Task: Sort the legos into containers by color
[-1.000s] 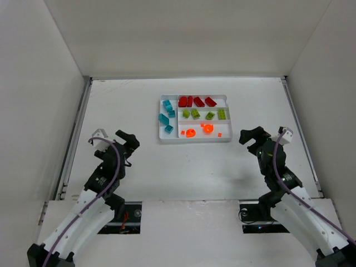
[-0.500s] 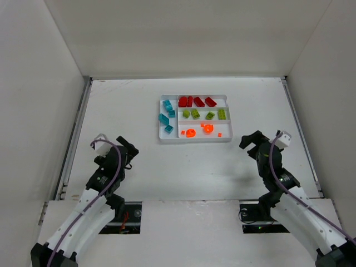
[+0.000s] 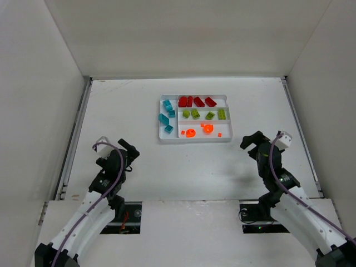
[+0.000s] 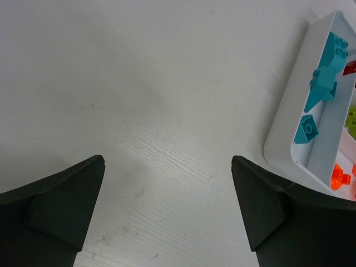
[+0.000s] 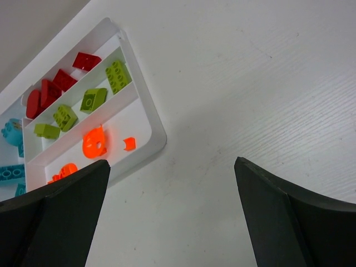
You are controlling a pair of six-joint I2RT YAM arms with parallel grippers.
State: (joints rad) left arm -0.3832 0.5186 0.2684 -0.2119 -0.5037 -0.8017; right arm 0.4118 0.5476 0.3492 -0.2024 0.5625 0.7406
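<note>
The left gripper (image 4: 167, 167) hung over the white table (image 4: 139, 83) with its fingers spread wide and nothing between them. The white tray (image 4: 282, 130) lay ahead and to the right of those fingers, well apart, with the teal bricks (image 4: 325, 72) in the short cross section at the end nearest them. The right gripper (image 5: 171, 164) was likewise wide open and empty. From its fingers the tray sat ahead and to the left, with orange pieces (image 5: 94, 142) in the nearest long section, lime green bricks (image 5: 92, 100) in the middle one, and red bricks (image 5: 55, 83) in the farthest.
</note>
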